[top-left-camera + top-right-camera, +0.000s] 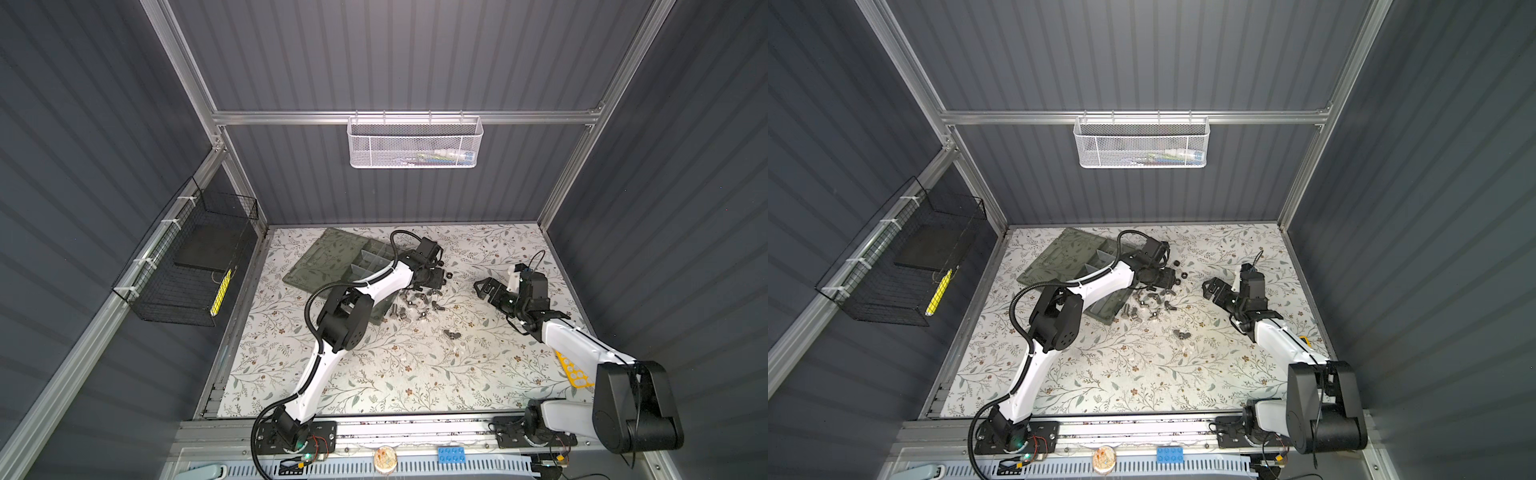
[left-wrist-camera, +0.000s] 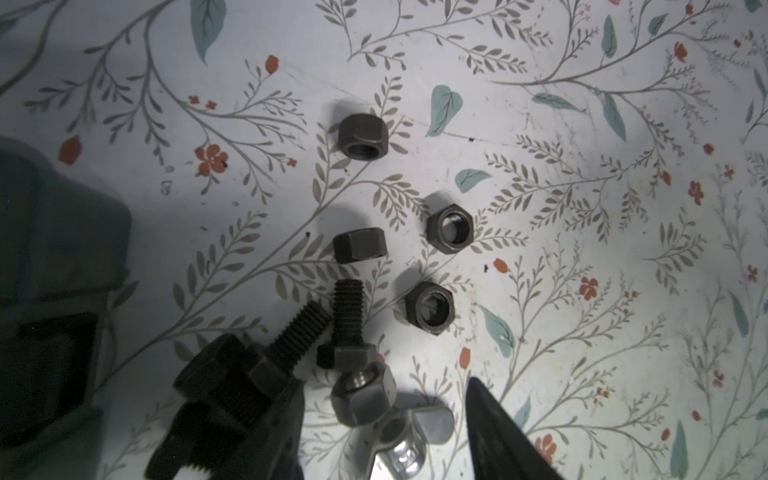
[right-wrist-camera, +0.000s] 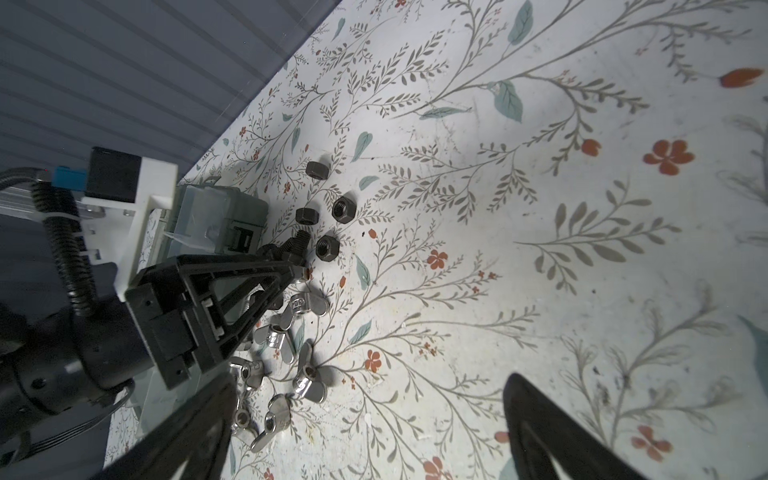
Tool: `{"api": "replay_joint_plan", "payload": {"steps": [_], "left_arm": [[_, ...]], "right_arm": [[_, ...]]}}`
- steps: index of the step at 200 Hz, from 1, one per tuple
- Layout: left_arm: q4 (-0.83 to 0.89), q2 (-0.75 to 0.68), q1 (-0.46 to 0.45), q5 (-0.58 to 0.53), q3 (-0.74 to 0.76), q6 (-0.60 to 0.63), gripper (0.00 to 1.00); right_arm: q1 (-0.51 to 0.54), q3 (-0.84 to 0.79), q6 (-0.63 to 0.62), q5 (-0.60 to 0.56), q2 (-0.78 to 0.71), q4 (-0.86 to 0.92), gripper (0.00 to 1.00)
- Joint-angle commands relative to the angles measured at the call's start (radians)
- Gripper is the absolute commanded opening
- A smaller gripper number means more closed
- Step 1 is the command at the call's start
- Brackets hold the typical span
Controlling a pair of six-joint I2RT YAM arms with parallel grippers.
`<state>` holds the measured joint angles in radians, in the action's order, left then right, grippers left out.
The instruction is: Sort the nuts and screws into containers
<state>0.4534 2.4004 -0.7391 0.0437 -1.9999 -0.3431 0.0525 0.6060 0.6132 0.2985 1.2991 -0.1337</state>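
Left wrist view: our left pincer [image 2: 384, 415] stands parted around a winged nut [image 2: 432, 419] on the counter [image 2: 582, 208], clamping nothing; black screws [image 2: 348, 320] and nuts [image 2: 449, 228] lie just ahead. Our right pincer [image 3: 370, 380] hangs wide, empty; the containers [image 1: 372, 255] lie close by.

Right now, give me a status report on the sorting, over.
Left gripper open, straddling a hex piece. Right gripper open, empty. Black nuts and screws loose on table. Wing nut crowds the pick.

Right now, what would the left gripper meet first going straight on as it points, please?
Likely the dark hex piece ahead of the left gripper, beside a silver wing nut; depth unclear.
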Motion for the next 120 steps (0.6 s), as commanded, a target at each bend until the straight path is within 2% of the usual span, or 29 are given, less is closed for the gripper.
{"api": "replay_joint_plan", "payload": {"steps": [1,37,41,56,77,120], "left_arm": [[0.047,0.022,-0.006,-0.004,-0.034,0.012,0.57],[0.039,0.041,-0.005,-0.014,-0.037,0.011,0.54],[0.038,0.044,-0.006,-0.016,-0.039,0.011,0.53],[0.033,0.055,-0.006,-0.023,-0.044,0.011,0.52],[0.034,0.068,-0.005,-0.034,-0.053,0.012,0.47],[0.033,0.083,-0.006,-0.057,-0.06,0.015,0.45]], "right_arm": [[-0.007,-0.011,0.021,0.027,0.01,-0.043,0.99],[-0.008,-0.009,0.022,0.027,0.009,-0.047,0.99],[-0.008,-0.009,0.022,0.062,0.01,-0.047,0.99],[-0.008,-0.011,0.026,0.071,0.015,-0.052,0.99],[-0.009,-0.011,0.029,0.074,0.017,-0.055,0.99],[-0.009,-0.013,0.031,0.077,0.013,-0.058,0.99]]}}
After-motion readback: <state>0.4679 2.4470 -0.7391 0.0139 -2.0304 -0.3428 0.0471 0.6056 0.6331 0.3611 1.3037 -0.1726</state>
